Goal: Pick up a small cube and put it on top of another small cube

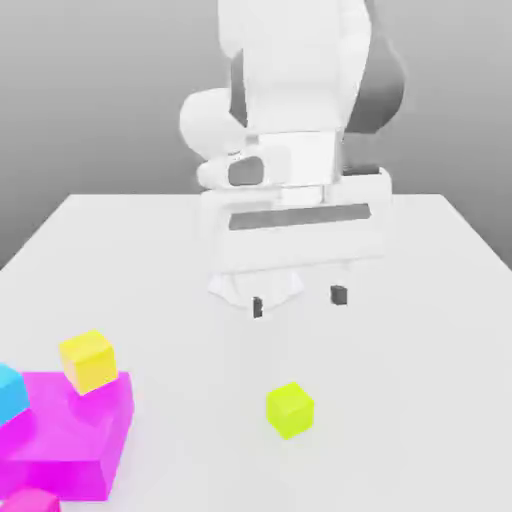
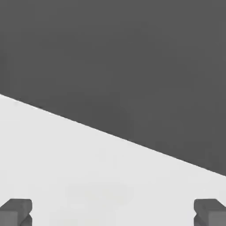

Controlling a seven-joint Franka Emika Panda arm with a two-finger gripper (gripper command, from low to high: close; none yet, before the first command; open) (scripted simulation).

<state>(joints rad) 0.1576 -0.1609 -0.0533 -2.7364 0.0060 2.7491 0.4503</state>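
The small lime yellow-green cube (image 1: 290, 409), plain and matte, sits alone on the smooth white table (image 1: 420, 330), nearer the camera than the jaws and apart from them. The white gripper (image 1: 298, 300) hangs above the table, dark finger pads (image 1: 339, 294) spread wide, holding nothing. Off toward the exterior view's left, a golden-yellow matte cube (image 1: 88, 360) rests on a flat magenta block (image 1: 65, 435), beside a cyan cube (image 1: 10, 392).

one small lime yellow-green cube (image 1: 290, 409), one golden-yellow cube (image 1: 88, 360), one cyan cube (image 1: 10, 392), one large magenta block (image 1: 70, 435), one smaller pink block (image 1: 30, 500) at the near left edge, one white tabletop (image 1: 420, 400).
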